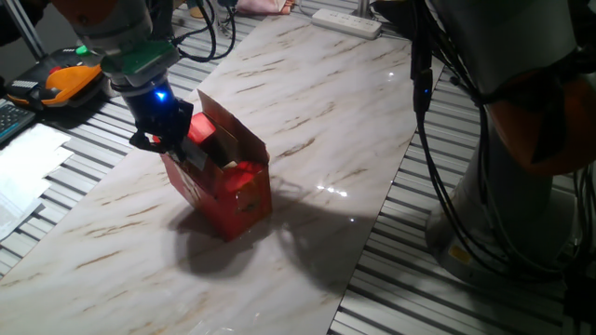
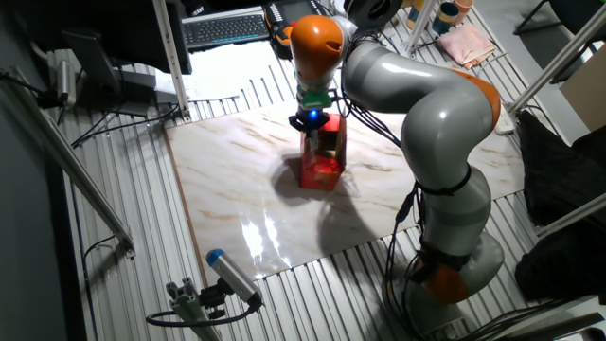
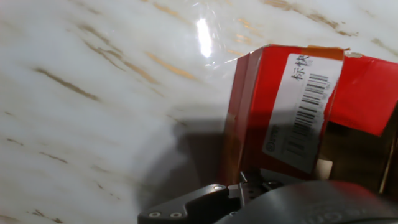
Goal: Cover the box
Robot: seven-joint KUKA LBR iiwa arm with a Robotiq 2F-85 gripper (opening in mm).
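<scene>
box (image 1: 228,191): red carton on the marble tabletop (image 1: 307,121), standing flat, top open with one brown flap upright.
label (image 3: 305,106): white barcode sticker on a red side, seen in the hand view.
gripper (image 1: 172,140): at the box's open top edge, blue light lit; the fingers are clenched.
surroundings: power strip (image 1: 346,22) at the far table end.

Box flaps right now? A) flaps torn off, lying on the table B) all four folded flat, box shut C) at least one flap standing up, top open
C: on the box, a brown flap stands upright behind the end effector, and the top is visibly open.
</scene>
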